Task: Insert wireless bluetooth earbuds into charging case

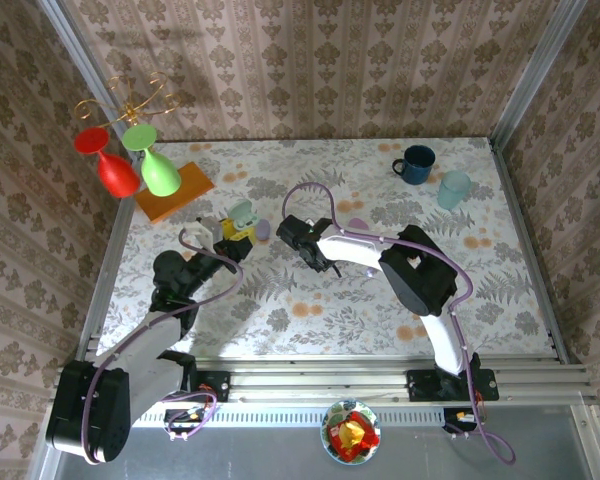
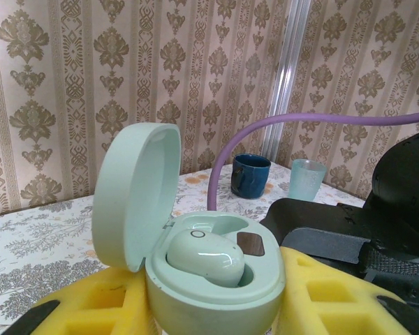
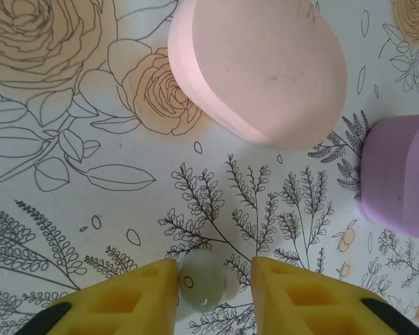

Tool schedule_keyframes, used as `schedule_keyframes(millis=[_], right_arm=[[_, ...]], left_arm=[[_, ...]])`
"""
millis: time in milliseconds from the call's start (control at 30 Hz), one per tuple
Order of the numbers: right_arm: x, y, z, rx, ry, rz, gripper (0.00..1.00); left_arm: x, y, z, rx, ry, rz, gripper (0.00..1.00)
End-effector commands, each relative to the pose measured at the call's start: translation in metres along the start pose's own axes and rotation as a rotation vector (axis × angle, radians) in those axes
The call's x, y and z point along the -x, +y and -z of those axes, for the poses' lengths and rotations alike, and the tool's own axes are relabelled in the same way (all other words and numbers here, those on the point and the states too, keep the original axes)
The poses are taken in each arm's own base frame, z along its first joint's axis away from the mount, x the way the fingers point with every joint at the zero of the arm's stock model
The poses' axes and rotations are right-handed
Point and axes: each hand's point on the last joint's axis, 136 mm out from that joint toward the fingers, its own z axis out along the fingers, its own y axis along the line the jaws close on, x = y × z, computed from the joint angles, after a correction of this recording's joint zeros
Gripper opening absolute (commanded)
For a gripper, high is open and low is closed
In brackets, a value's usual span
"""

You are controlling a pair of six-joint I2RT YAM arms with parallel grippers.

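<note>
- Dark blue mug (image 1: 415, 164) beside pale teal cup (image 1: 454, 189), far right of the floral counter (image 1: 380, 310).
- Red glass (image 1: 108, 165) and green glass (image 1: 152, 163) (both inverted) on a gold rack (image 1: 130, 100), over an orange board (image 1: 175, 192).
- Bowl (image 1: 350, 432) of colourful bits, off the counter's near side.

The case (image 2: 216, 296) is mint green and pebble-shaped, with its lid flipped open and standing up on the left side. It sits upright, pinched between the left gripper's (image 2: 216, 317) yellow pads (image 2: 321, 300). One bud (image 2: 206, 255), glossy pale mint, is nestled in the left well, and the other well is empty, with a small dark plate beside the wells. The second bud (image 3: 206, 280), same glossy whitish green, lies on the flowery table (image 3: 70, 174) between the right gripper's (image 3: 214, 293) fingers (image 3: 126, 303). It's snug against the finger on the left of that wrist view and a sliver off the other.
</note>
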Motion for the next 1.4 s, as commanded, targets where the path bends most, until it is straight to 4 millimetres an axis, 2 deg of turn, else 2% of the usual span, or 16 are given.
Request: schedule_keyframes(millis=[0,333,700,1000,1067,1367], right_arm=[[-0.009,-0.002,-0.006,-0.033,0.051,0.033,0.32],[-0.009,-0.002,-0.006,-0.033,0.058,0.029,0.22],[0.0,-0.017,0.021,0.016,-0.027,-0.078,0.2],[0.003,-0.026,0.072,0.275,-0.152,-0.262,0.2],[0.004,-0.026,0.088,0.366,-0.178,-0.295,0.21],[0.016,-0.038,0.161,0.688,-0.337,-0.427,0.21]], left_arm=[[0.009,-0.003,0.001,-0.017,-0.037,-0.009,0.27],[0.009,-0.004,0.0,-0.025,-0.034,-0.014,0.27],[0.005,-0.009,-0.005,-0.067,-0.023,-0.027,0.27],[0.0,-0.027,-0.016,-0.151,0.004,-0.062,0.27],[-0.002,-0.037,-0.019,-0.2,0.02,-0.067,0.27],[-0.006,-0.051,-0.029,-0.271,0.047,-0.068,0.27]])
